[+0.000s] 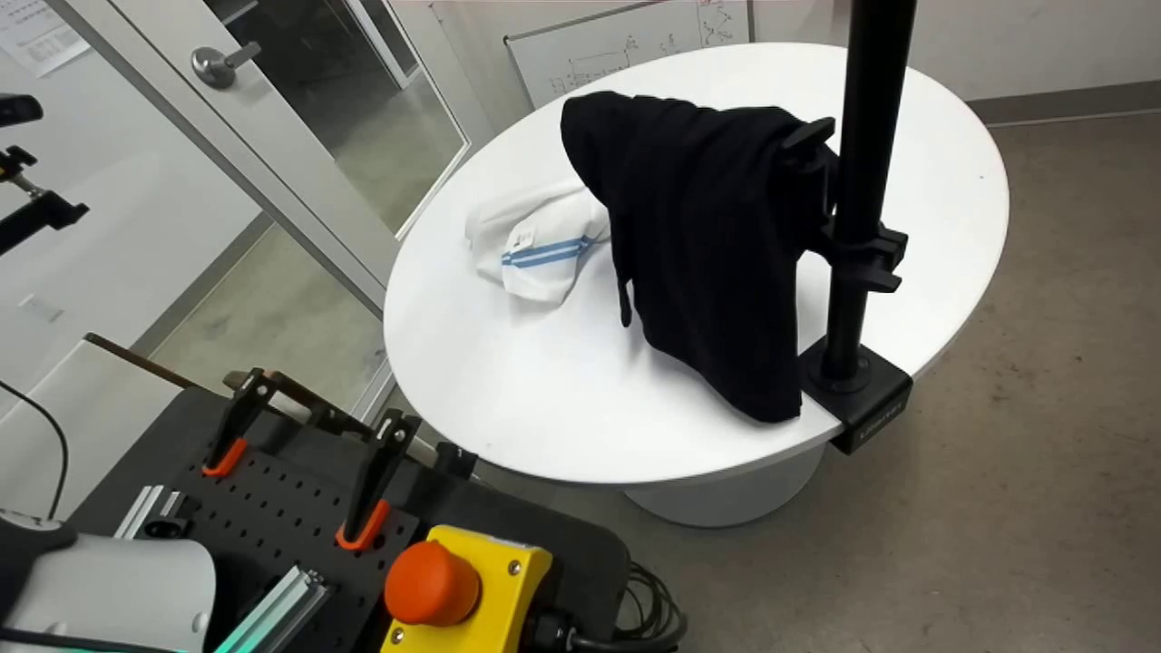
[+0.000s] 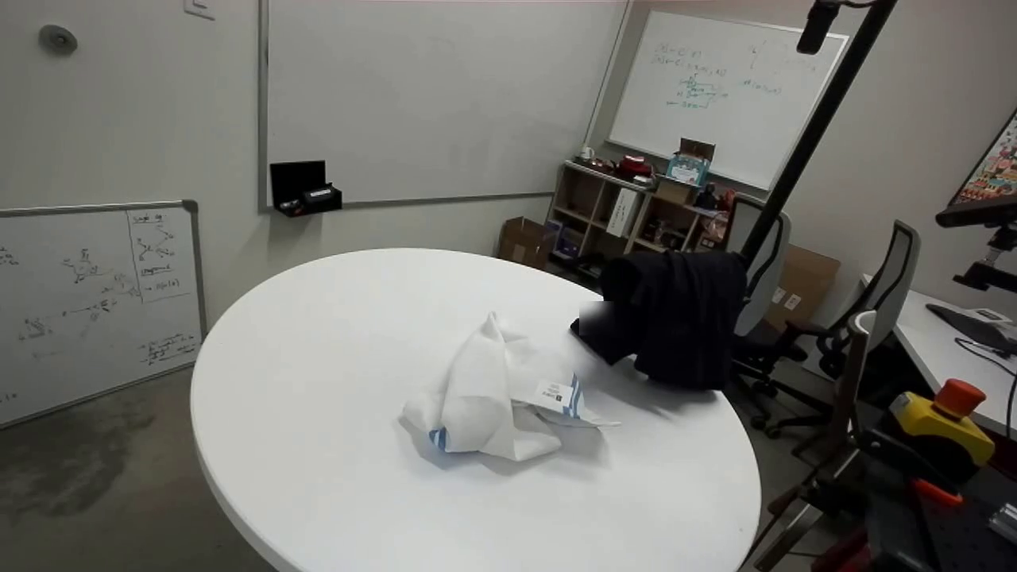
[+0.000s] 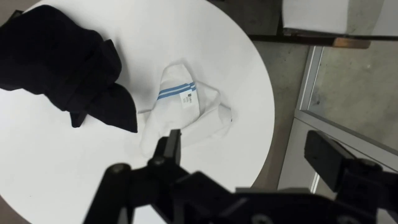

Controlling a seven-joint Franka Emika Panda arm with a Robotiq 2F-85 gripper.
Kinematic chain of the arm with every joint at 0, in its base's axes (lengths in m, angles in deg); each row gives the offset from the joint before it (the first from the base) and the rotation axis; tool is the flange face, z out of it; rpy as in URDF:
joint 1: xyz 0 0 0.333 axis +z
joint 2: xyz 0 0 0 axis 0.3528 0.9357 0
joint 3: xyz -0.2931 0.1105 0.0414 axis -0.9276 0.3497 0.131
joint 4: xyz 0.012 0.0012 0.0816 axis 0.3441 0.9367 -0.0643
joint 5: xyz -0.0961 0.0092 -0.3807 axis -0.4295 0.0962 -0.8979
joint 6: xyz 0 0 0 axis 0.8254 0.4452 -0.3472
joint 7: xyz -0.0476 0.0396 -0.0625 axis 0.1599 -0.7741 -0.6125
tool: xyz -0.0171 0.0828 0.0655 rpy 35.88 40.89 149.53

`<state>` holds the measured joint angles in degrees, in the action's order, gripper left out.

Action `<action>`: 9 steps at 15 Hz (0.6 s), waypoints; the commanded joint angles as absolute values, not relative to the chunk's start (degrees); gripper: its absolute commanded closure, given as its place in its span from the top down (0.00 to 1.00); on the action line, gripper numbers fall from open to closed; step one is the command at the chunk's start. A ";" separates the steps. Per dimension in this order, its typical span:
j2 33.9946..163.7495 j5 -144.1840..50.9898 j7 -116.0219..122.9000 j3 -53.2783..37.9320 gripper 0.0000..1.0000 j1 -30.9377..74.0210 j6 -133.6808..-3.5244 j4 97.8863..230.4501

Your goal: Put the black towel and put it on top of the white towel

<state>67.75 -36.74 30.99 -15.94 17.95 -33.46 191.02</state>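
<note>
The black towel (image 1: 703,245) is a large dark cloth draped in tall folds beside a black pole, rising above the white round table (image 1: 508,390); a black clamp on the pole holds it up. It also shows in an exterior view (image 2: 687,318) and at the upper left of the wrist view (image 3: 59,59). The white towel (image 1: 544,245), with blue stripes and a label, lies crumpled on the table next to it. It also shows in an exterior view (image 2: 493,397) and the wrist view (image 3: 175,109). My gripper (image 3: 244,137) is open and empty above the table; only one exterior view shows part of it.
The black pole (image 1: 871,118) is clamped to the table edge by a black base (image 1: 857,394), right against the black towel. A yellow emergency-stop box (image 1: 485,589) sits on the dark robot stand. A glass door (image 1: 345,136) and whiteboards stand around the table.
</note>
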 commanded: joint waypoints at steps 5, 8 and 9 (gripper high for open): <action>77.00 -38.03 28.74 -17.74 1.00 12.00 -51.64 189.12; 81.65 -37.16 25.13 -18.43 1.00 9.70 -58.69 188.45; 83.07 -36.77 23.24 -18.55 1.00 9.05 -61.11 188.41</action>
